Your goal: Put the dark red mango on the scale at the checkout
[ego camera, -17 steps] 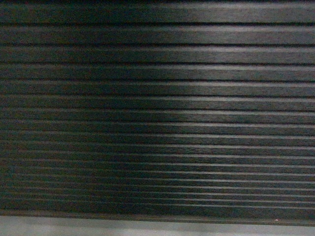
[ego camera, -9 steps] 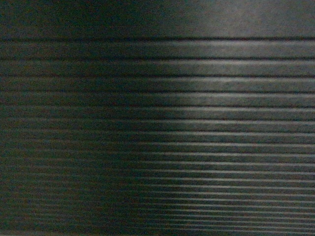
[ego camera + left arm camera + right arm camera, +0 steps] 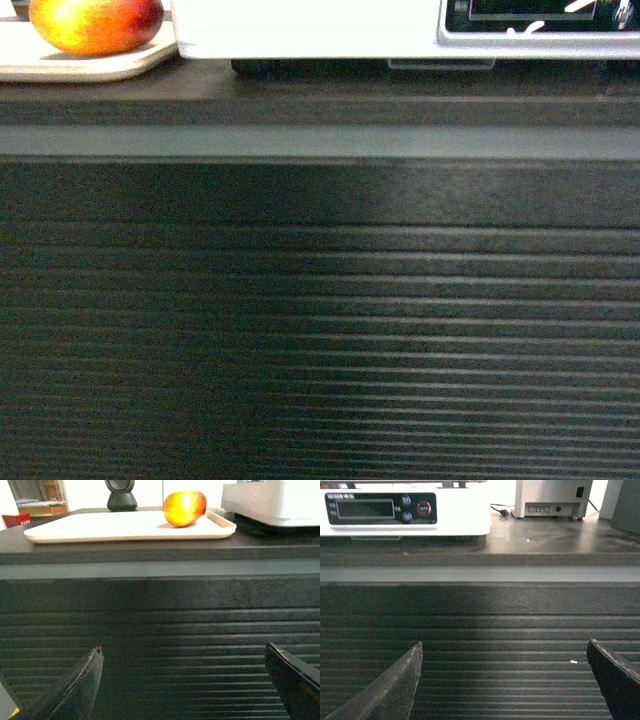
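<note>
Above the checkout (image 3: 320, 140) edge, the dark red mango (image 3: 97, 24) and scale (image 3: 400, 30) are now seen, where only ribs were seen before. Both claws, left gripper (image 3: 185, 680) and right gripper (image 3: 505, 680), are held wide apart and empty, so the mango can be reached next.

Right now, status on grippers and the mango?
Left gripper and right gripper open, empty, below counter level. Dark red mango on beige tray, left of scale. Checkout front directly ahead.

Beige tray (image 3: 100, 530), black speaker (image 3: 121, 495), white box (image 3: 552, 499)
</note>
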You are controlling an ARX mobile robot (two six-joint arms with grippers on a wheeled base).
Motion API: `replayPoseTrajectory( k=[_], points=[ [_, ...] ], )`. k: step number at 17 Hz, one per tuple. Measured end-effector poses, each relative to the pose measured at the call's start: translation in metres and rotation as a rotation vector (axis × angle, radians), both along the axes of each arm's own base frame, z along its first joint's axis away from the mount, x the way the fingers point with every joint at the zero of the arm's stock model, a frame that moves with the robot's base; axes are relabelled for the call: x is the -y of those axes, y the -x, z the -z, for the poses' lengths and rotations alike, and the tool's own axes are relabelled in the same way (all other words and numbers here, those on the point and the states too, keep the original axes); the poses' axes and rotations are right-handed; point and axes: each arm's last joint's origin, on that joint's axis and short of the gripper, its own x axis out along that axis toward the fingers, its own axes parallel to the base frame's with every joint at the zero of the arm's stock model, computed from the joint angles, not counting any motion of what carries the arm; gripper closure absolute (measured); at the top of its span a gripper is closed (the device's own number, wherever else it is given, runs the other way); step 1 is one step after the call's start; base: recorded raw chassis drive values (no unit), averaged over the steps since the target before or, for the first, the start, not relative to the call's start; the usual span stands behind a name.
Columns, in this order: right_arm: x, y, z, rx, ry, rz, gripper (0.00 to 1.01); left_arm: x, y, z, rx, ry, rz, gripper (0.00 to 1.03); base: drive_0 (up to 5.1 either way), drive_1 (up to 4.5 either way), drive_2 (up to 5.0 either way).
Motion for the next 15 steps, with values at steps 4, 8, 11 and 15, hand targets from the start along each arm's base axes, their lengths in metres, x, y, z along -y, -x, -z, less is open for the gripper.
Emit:
replayPoseTrajectory(
  k=[4, 8, 11, 15],
  points=[
    [0.0, 0.0, -0.0001, 0.001, -0.001, 0.0, 0.03, 0.0, 0.0, 0.0, 0.0, 0.0, 0.0, 0.05, 0.0, 0.0, 0.0],
    [0.0, 0.0, 0.0, 0.0, -0.001, 0.001, 0.03, 0.0, 0.0, 0.0, 0.0, 0.0, 0.0, 0.05, 0.0, 0.0, 0.0],
    [0.0001, 0.0, -0.0001, 0.001, -0.001, 0.002, 0.03, 0.0, 0.0, -0.0001, 0.001, 0.0, 0.0, 0.05, 0.0, 0.0, 0.0],
    [0.0, 0.0, -0.0007, 0.007, 0.0, 0.001, 0.03, 0.0, 0.0, -0.0005, 0.005, 0.0, 0.0, 0.05, 0.0, 0.0, 0.0]
  ],
)
